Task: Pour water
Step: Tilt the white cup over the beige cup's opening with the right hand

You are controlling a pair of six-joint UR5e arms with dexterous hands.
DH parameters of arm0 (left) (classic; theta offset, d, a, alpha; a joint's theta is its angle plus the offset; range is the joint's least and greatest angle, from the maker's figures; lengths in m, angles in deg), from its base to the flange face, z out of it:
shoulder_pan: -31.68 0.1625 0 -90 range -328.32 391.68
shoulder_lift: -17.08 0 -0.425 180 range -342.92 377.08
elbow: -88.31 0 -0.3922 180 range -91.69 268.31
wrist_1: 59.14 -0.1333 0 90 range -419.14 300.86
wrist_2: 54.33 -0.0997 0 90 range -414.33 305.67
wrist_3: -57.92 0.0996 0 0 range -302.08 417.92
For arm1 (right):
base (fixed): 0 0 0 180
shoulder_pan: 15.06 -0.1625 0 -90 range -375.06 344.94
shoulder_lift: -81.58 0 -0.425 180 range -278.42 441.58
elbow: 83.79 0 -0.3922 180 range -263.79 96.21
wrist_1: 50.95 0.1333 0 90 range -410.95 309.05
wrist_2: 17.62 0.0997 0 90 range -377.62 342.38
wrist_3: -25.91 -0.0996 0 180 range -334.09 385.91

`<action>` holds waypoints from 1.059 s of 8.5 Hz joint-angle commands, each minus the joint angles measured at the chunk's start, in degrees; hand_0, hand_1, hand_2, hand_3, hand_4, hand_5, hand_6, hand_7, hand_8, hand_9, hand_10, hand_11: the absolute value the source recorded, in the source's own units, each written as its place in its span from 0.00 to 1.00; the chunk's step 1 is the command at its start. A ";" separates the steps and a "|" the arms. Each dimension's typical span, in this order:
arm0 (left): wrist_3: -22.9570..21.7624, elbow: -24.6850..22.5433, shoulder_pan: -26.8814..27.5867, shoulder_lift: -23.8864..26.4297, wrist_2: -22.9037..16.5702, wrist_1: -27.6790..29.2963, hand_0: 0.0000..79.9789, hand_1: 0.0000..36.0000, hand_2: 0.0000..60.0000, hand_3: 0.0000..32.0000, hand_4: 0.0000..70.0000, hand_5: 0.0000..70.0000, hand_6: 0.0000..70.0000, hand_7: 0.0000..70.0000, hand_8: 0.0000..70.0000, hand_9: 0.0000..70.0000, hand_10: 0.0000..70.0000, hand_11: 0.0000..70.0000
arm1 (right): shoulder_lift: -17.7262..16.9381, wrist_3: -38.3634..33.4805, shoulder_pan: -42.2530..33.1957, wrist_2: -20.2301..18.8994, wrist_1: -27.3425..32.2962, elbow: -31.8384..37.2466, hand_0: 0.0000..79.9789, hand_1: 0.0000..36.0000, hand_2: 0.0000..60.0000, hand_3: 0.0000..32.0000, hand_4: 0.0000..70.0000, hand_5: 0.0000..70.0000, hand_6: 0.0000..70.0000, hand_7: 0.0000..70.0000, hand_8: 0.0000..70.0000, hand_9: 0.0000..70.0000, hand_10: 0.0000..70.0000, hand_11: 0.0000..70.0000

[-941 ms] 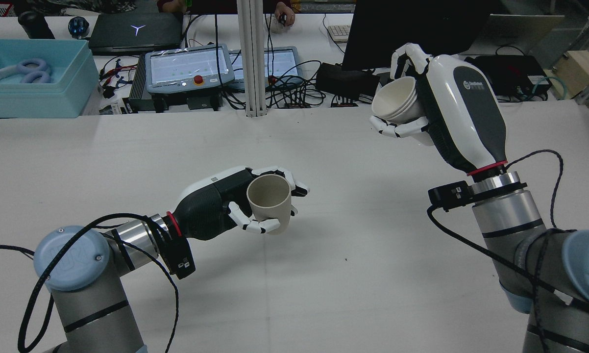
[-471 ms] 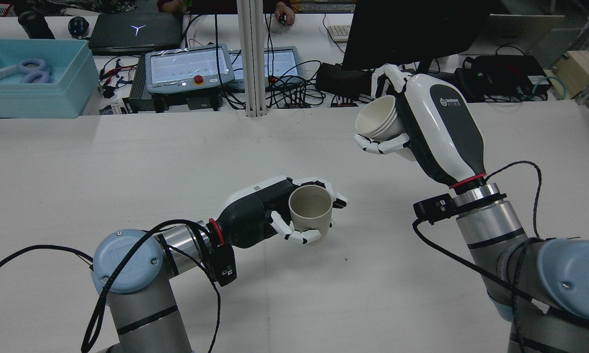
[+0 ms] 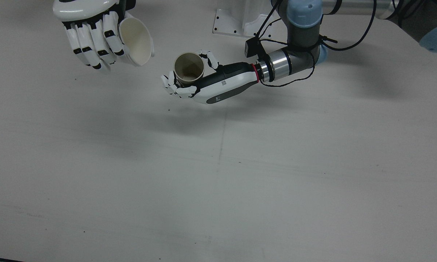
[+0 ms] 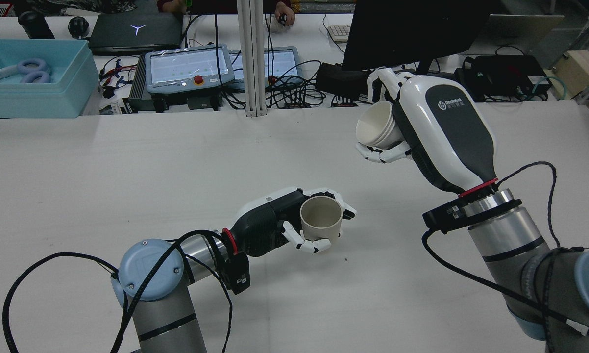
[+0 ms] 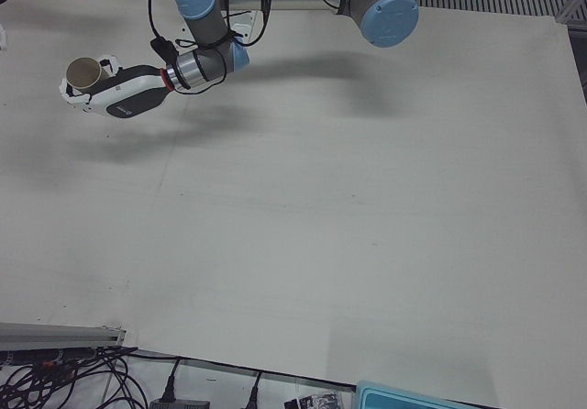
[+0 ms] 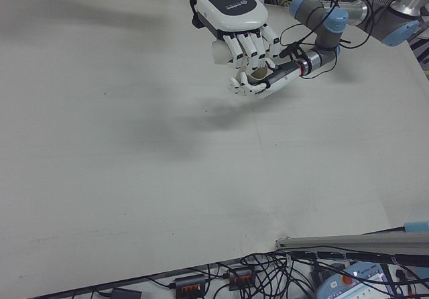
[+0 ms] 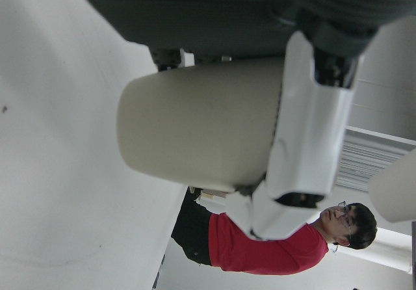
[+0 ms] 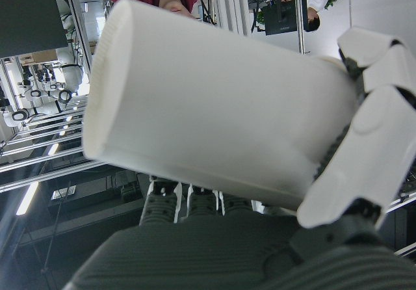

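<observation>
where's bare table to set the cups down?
Almost everywhere. In the front view, the white table is bare across the whole operator-side half and out to both sides. The only busy spot is near the pedestals, where the left hand holds the beige cup upright and the right hand holds the tilted stack of white cups beside it.

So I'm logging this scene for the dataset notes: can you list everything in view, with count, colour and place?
Beige paper cup: one, upright, held in left hand.
White paper cups: one nested stack, tilted, held in right hand, raised.
White table: one, beneath both arms.
Light blue bin: one, far left bench.
Teach pendants: two, grey-blue, behind table.
Black monitor: one, far right bench.
Left hand: white and black, low over table.
Right hand: white and black, raised.
</observation>
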 commanded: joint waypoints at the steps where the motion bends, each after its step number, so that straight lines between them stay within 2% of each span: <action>1: -0.01 1.53 0.04 0.62 0.39 0.90 0.97 1.00 1.00 0.00 0.31 1.00 0.45 0.41 0.31 0.36 0.32 0.52 | -0.39 3.45 -0.70 -0.46 -4.13 -4.00 0.62 0.54 0.65 0.00 0.13 1.00 0.69 0.94 0.48 0.68 0.58 0.84; 3: -0.01 1.53 -0.04 0.88 0.30 0.81 0.99 1.00 1.00 0.00 0.32 1.00 0.46 0.41 0.32 0.36 0.32 0.52 | -0.13 3.99 -2.53 -3.07 -5.62 -5.05 0.62 0.54 0.65 0.00 0.14 1.00 0.70 0.94 0.48 0.68 0.58 0.83; 5: -0.10 1.53 -0.13 0.97 0.30 0.81 0.99 1.00 1.00 0.00 0.32 1.00 0.46 0.41 0.31 0.36 0.32 0.52 | -0.30 5.38 -4.55 -3.53 -6.95 -7.34 0.62 0.54 0.65 0.00 0.14 1.00 0.69 0.94 0.48 0.68 0.58 0.83; 9: -0.10 1.53 -0.31 1.32 0.30 0.64 1.00 1.00 1.00 0.00 0.32 1.00 0.47 0.42 0.32 0.36 0.32 0.52 | -0.57 5.66 -5.26 -4.41 -7.04 -7.08 0.63 0.55 0.64 0.00 0.15 1.00 0.70 0.94 0.48 0.68 0.56 0.81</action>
